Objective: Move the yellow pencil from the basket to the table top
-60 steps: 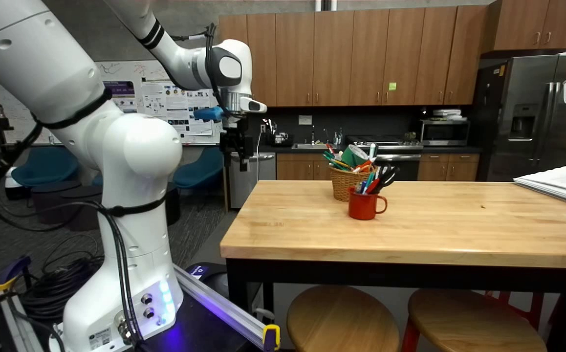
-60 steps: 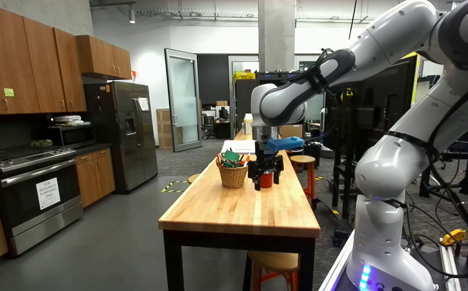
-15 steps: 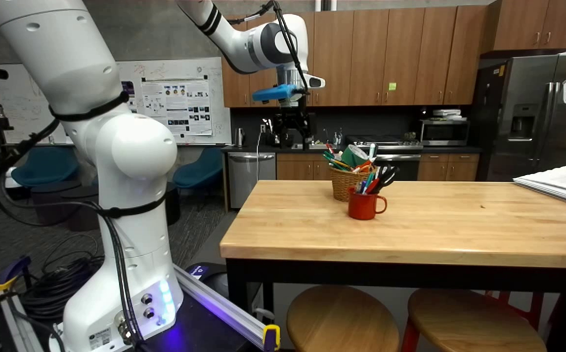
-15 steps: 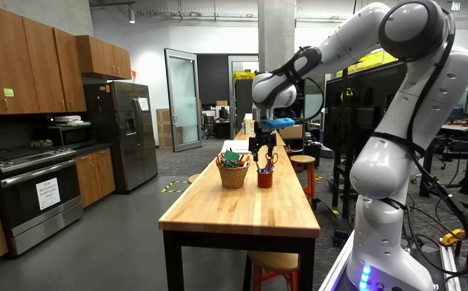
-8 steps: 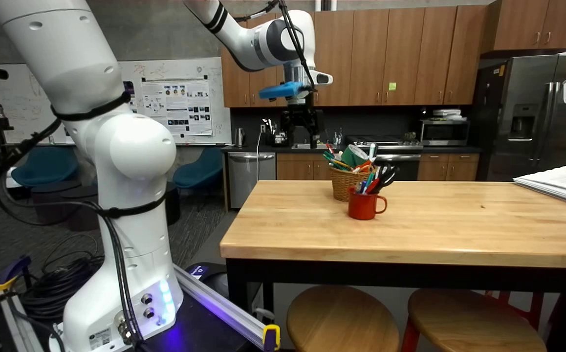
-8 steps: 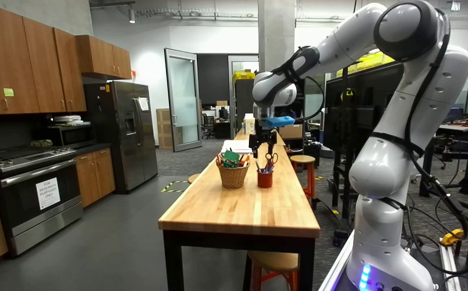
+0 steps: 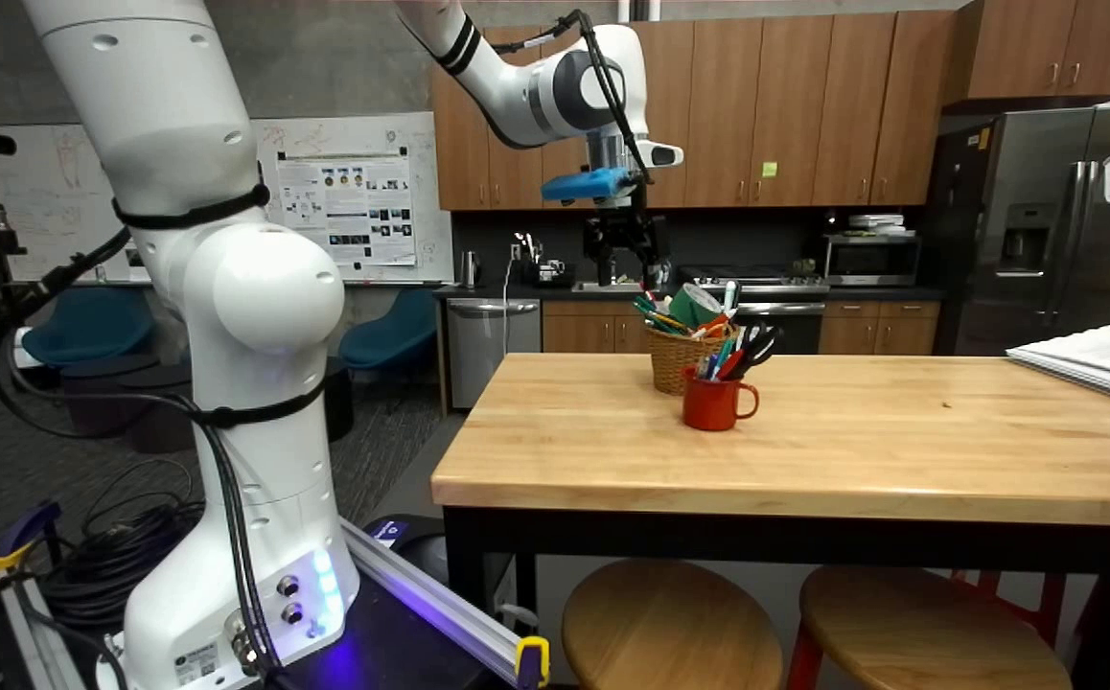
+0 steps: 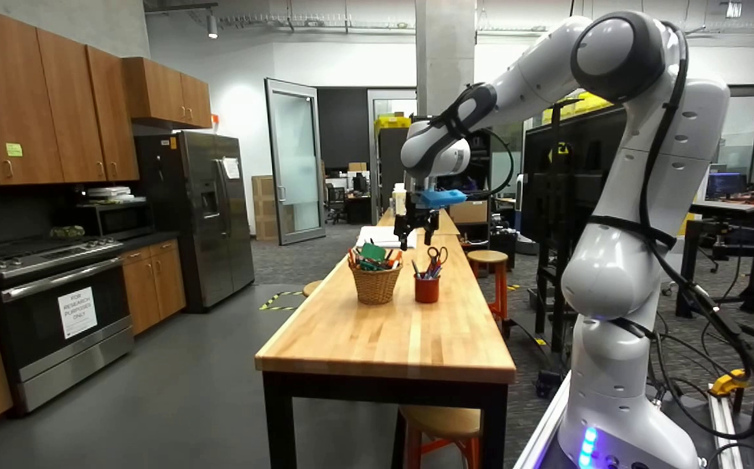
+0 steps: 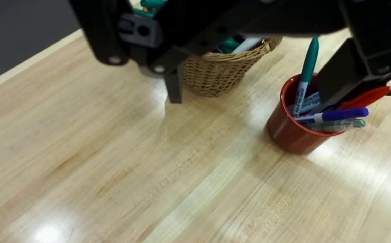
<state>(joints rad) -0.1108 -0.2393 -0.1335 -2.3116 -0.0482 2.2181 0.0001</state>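
Observation:
The brown wicker basket (image 7: pixel 668 362) stands on the light-wood table top (image 7: pixel 852 470), full of pens, markers and a green tape roll. It also shows in an exterior view (image 8: pixel 377 286) and at the top of the wrist view (image 9: pixel 215 76), partly hidden by the gripper. A thin yellow stick (image 7: pixel 667 321), perhaps the yellow pencil, leans out of the basket; it cannot be made out in the wrist view. My gripper (image 9: pixel 249 96) is open and empty, its fingers wide apart. In an exterior view the gripper (image 7: pixel 629 273) hangs above and to the left of the basket.
A red mug (image 7: pixel 711 407) holding pens and scissors stands close beside the basket; in the wrist view the mug (image 9: pixel 293 135) lies under the right finger. White papers (image 7: pixel 1101 359) lie farther along the table. Stools (image 7: pixel 675 623) stand below its edge.
My gripper has moved across the table toward the basket, rising a little from well off to the left to above and left of it. It stays open. The basket and mug have not moved.

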